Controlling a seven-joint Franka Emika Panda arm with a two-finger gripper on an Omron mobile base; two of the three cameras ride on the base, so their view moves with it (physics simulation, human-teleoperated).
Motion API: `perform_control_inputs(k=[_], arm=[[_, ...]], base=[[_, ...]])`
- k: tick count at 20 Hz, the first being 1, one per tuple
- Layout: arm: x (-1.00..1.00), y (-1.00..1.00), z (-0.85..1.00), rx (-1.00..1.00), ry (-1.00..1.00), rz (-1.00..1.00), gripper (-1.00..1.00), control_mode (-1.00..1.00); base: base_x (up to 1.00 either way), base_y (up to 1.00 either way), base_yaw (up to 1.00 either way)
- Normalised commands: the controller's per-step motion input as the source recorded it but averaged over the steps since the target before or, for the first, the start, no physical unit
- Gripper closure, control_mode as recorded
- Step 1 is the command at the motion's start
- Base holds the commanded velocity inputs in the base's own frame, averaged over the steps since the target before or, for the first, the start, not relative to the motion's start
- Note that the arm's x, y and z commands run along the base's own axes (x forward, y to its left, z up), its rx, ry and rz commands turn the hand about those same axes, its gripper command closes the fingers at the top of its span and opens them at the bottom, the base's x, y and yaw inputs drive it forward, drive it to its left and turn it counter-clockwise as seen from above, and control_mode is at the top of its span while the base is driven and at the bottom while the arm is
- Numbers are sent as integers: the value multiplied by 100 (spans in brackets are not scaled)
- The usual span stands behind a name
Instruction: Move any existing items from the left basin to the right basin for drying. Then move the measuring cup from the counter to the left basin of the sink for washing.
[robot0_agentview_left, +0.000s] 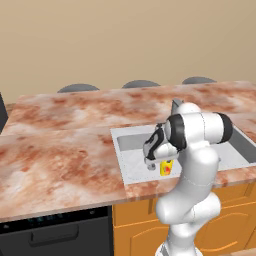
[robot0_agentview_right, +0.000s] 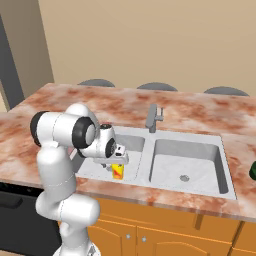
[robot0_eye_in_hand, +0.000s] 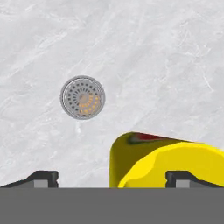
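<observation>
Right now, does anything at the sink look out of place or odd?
Only the yellow carton: it stands in the left basin, under the open end effector, and still has to go to the right basin. Nothing looks spilled or damaged.

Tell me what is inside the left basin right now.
The yellow carton stands in the left basin, near its front wall, with the open hand just above it. The hand view shows the round drain in the floor. The arm hides part of the basin floor.
</observation>
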Motion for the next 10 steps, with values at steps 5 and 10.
perform_control_inputs(k=[5, 10], arm=[[0, 3, -26, 0, 7, 0, 100, -100], [0, 0, -6, 0, 0, 0, 100, -100]], base=[[0, 0, 0], [0, 0, 0]])
